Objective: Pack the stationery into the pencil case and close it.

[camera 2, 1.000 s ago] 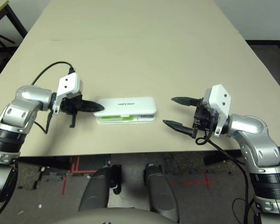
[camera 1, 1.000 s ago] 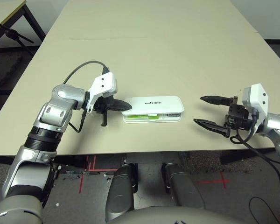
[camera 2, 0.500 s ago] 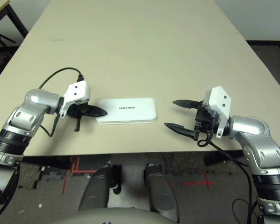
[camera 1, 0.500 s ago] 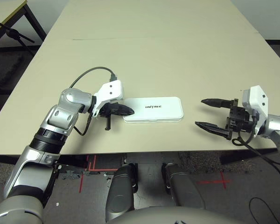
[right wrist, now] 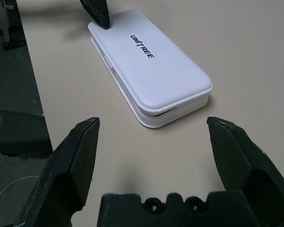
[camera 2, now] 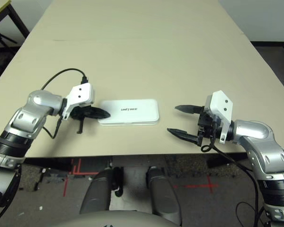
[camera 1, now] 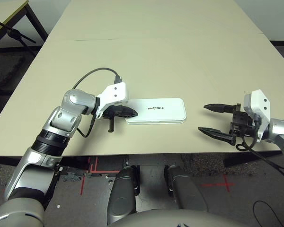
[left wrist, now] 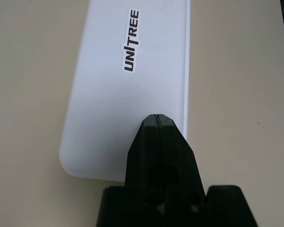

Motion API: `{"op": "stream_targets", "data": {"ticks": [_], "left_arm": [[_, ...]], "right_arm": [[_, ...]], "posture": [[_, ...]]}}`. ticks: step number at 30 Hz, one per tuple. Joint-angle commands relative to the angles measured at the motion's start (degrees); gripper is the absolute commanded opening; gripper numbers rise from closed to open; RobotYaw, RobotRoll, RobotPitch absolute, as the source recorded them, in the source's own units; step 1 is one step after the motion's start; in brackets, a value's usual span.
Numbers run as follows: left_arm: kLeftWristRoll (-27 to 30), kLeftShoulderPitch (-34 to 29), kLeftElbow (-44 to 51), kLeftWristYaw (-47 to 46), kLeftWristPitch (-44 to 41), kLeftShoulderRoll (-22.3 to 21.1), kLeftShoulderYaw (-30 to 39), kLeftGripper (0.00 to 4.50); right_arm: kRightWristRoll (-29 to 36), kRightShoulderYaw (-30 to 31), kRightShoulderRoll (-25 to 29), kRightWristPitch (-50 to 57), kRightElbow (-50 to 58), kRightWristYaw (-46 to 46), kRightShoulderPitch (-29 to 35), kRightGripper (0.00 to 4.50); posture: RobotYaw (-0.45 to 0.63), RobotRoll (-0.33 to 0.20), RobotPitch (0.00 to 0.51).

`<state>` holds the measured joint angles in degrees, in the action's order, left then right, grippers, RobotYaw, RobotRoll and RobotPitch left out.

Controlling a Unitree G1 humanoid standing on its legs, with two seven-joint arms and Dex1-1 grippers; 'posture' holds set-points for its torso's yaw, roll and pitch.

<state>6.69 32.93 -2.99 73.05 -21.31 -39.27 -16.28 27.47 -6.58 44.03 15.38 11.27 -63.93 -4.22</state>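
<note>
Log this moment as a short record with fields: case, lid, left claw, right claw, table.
case: white, flat on the table, near the front edge
lid: down, "UNITREE" print facing up
left claw: shut, tips resting on the lid at the case's left end
right claw: open, holding nothing, apart from the case on its right
table: beige; no loose stationery seen on it
</note>
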Motion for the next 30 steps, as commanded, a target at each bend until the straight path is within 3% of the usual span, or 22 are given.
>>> {"op": "stream_targets", "data": {"ticks": [1, 8, 15, 18, 28, 30], "left_arm": [[-2.5, -0.9, -0.6, -0.2, -1.9, -0.5, -3.3, 0.04], [-2.9, 0.0, -1.0, -0.9, -2.1, 0.3, -3.9, 0.04], [1.7, -1.1, 1.1, -0.8, -2.5, 0.9, 0.0, 0.04], [4.2, -2.0, 3.2, -1.6, -3.1, 1.3, 2.6, 0.62], [12.2, -5.0, 6.5, -8.8, -4.9, 3.0, 13.7, 4.47], [12.9, -6.2, 6.5, -11.0, -5.2, 3.1, 15.9, 4.47]], "right_arm": [[-0.5, 1.0, 0.3, 0.2, 0.7, -0.3, 0.0, 4.5], [-0.6, 1.3, 0.1, -0.1, 0.4, -0.1, -0.2, 4.5], [-0.8, 1.8, -0.5, -0.3, 0.2, 0.4, -0.7, 4.5], [-1.0, 2.2, -0.8, -0.5, -0.3, 0.4, -1.3, 4.5], [0.6, 1.0, -4.4, 1.1, -1.2, 3.2, -3.7, 4.5], [1.0, 0.3, -5.7, 1.3, -1.6, 5.0, -4.3, 4.5]], "posture": [[-0.12, 0.0, 0.189], [-0.13, 0.0, 0.191], [-0.13, 0.0, 0.191], [-0.12, 0.0, 0.185], [-0.1, 0.0, 0.178], [-0.09, 0.0, 0.177]]}}
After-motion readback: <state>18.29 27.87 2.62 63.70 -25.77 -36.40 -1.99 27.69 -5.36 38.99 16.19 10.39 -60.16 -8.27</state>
